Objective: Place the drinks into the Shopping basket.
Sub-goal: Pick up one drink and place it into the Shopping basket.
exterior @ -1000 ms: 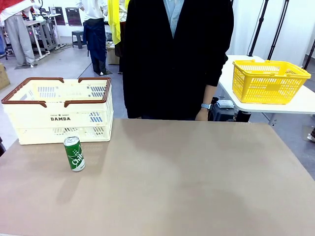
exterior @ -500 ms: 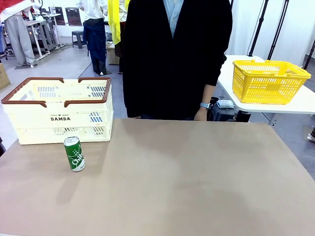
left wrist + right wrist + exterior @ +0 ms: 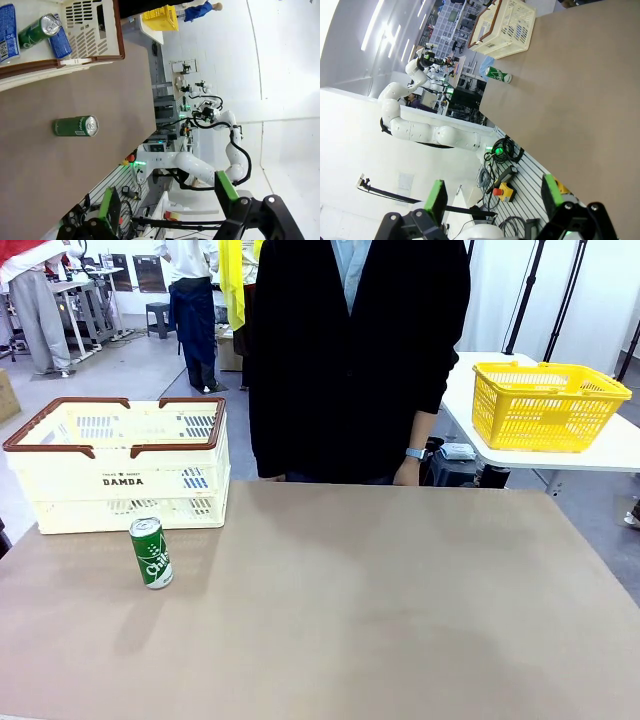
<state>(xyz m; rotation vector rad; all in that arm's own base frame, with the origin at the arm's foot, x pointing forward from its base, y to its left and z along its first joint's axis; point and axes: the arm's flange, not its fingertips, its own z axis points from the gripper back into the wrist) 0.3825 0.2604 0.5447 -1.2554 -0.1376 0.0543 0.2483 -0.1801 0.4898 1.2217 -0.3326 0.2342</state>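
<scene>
A green drink can (image 3: 151, 553) with white lettering stands upright on the tan table, just in front of the Shopping basket (image 3: 120, 465), a cream crate with brown rim and "DAMDA" print. In the left wrist view the same can (image 3: 76, 126) shows beside the basket (image 3: 90, 30), and inside the basket lie a green can (image 3: 37, 30) and a blue can (image 3: 60, 42). My left gripper (image 3: 165, 192) hangs open and high, well away from the can. My right gripper (image 3: 492, 197) is open too, far from the can (image 3: 497, 75) and the basket (image 3: 502, 25).
A person in a black top (image 3: 355, 350) stands at the table's far edge, one hand (image 3: 408, 472) hanging by it. A yellow mesh basket (image 3: 545, 405) sits on a separate white table at the right. Another blue item (image 3: 7, 32) lies in the crate.
</scene>
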